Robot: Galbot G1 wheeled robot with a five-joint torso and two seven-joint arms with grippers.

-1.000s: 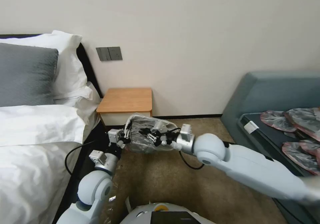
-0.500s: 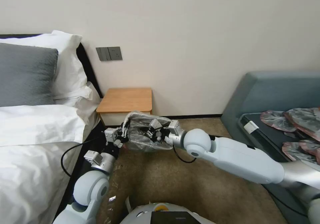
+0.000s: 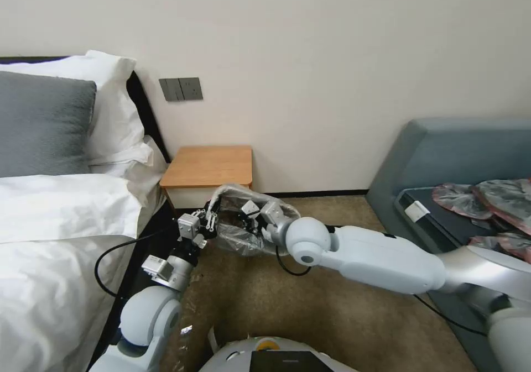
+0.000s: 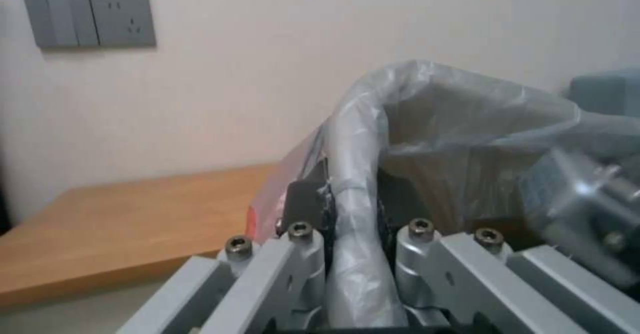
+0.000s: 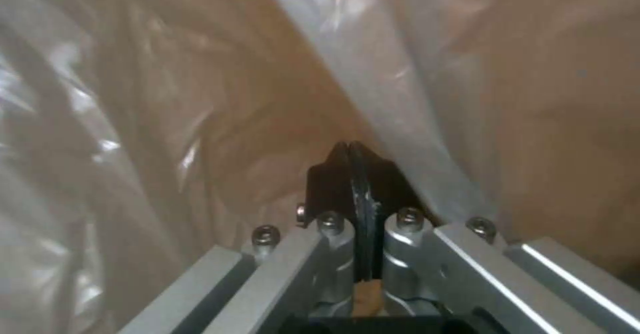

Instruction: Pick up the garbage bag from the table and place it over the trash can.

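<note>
The garbage bag (image 3: 235,236), thin translucent grey plastic, hangs puffed open just in front of the table (image 3: 207,166), a wooden nightstand with a bare orange-brown top. My left gripper (image 3: 211,218) is shut on a rolled fold of the garbage bag (image 4: 357,174) at its edge, where a pinkish-red rim (image 4: 283,189) shows. My right gripper (image 3: 250,217) reaches inside the bag's mouth. In the right wrist view my right gripper (image 5: 349,169) has its black pads pressed together, with crinkled plastic (image 5: 133,123) all around them. The trash can is hidden from view.
A bed with white pillows (image 3: 55,211) runs along the left, close to my left arm. A grey-blue sofa (image 3: 442,156) on the right holds several more bags (image 3: 487,200). A black cable (image 3: 110,250) loops beside the bed. Brown carpet (image 3: 310,311) lies open in front.
My right arm has pushed forward and left, taking its gripper deeper into the bag. The left gripper kept its hold on the bag edge and shifted only slightly.
</note>
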